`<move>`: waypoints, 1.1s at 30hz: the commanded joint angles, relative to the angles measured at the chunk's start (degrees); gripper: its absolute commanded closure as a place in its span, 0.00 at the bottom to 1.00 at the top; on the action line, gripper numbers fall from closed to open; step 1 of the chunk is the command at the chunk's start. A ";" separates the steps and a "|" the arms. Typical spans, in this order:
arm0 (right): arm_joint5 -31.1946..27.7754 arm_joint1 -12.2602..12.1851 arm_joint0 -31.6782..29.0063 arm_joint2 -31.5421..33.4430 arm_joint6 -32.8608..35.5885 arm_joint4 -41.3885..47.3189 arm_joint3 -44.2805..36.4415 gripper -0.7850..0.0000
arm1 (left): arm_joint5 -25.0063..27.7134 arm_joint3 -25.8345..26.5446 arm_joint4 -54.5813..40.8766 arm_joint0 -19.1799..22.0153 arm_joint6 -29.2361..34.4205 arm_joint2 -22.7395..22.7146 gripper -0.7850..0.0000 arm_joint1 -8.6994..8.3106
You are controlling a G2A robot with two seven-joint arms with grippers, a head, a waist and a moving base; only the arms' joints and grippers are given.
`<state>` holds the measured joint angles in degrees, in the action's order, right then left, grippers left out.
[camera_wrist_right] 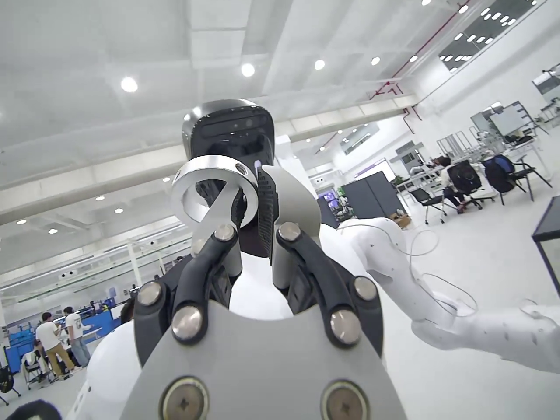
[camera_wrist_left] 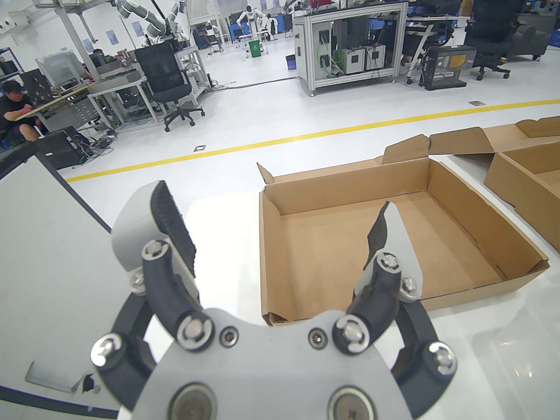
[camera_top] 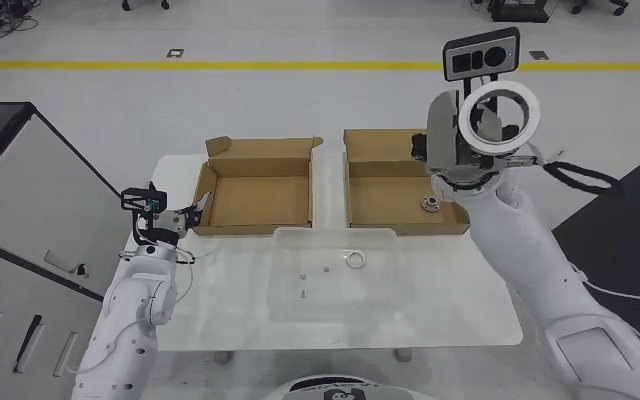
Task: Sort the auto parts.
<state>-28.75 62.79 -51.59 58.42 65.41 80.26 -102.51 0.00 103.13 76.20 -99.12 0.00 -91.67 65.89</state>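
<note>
The right tool [camera_wrist_right: 251,194] was clamped on the metal ring [camera_wrist_right: 199,168], one finger through the bore and the padded one [camera_wrist_right: 267,201] against the outside of the band. In the top view the ring [camera_top: 467,118] sat in the upper right of the frame, raised off the desk [camera_top: 470,310] and close to the lens, its open face turned toward it.

At the lower middle of that frame lay the clear tray [camera_top: 400,300], holding a small white ring [camera_top: 355,260] and a few tiny pieces too small to name.

At the left, the left tool [camera_top: 195,212] hung with its fingers spread wide and nothing between them, just beside the near left corner of the left box [camera_top: 258,160].

Beyond the tray stood the two cardboard boxes. The right box [camera_top: 385,137] lay in the frame directly below and slightly left of the held ring, with one small round part [camera_top: 432,205] in its near right corner. The left box looked bare.

Judged from this, the drop turned on height. The ring's arm was nearer the right box, well apart from the left one, and would need lowering before release.
</note>
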 commanded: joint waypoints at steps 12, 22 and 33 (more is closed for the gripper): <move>2.76 0.51 0.58 3.46 -1.57 -16.52 0.85 1.00 | 0.00 0.00 0.00 0.00 0.00 0.00 0.00 0.00; 3.46 1.60 -0.98 3.83 -1.42 -11.91 0.19 1.00 | 0.00 0.00 0.00 0.00 0.00 0.00 0.00 0.00; 4.15 2.10 -1.43 3.74 -0.59 -8.91 0.18 1.00 | 0.00 0.00 0.00 0.00 0.00 0.00 0.00 0.00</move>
<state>-24.60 64.88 -53.01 62.16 64.83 71.35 -102.33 0.00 103.13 76.20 -99.12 0.00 -91.67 65.89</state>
